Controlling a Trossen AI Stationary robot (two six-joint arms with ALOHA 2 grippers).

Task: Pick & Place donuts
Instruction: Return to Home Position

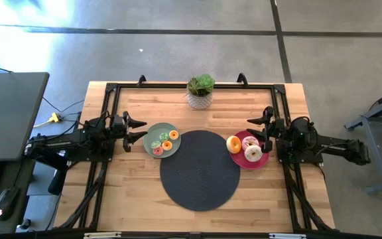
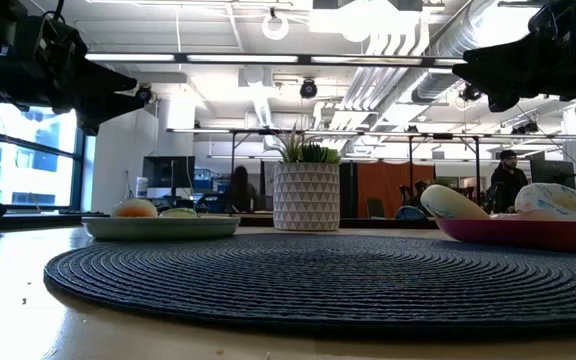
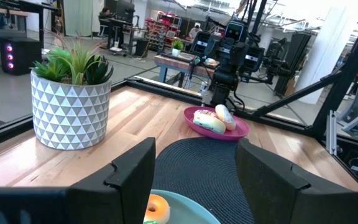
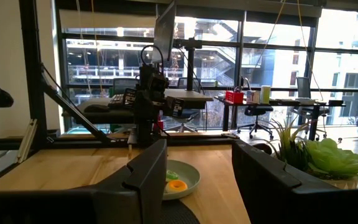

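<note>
Several small donuts lie on a grey-green plate (image 1: pixel 162 140): two green ones (image 1: pixel 154 141), orange ones (image 1: pixel 166 145) and a pink one (image 1: pixel 158 151). A red plate (image 1: pixel 249 149) carries a yellow-orange donut (image 1: pixel 233 144), a pink-white one (image 1: pixel 251 141) and a white one (image 1: pixel 253 154). My left gripper (image 1: pixel 138 129) hangs open just left of the grey-green plate, above the table (image 3: pixel 197 180). My right gripper (image 1: pixel 257 129) hangs open over the red plate's far right edge (image 4: pixel 197 180). Both hold nothing.
A big black round mat (image 1: pixel 199 170) lies between the two plates. A potted plant (image 1: pixel 200 91) in a white patterned pot stands at the table's far edge, behind the mat. A black frame runs along the table's left, right and far edges. Bare wood shows near the front.
</note>
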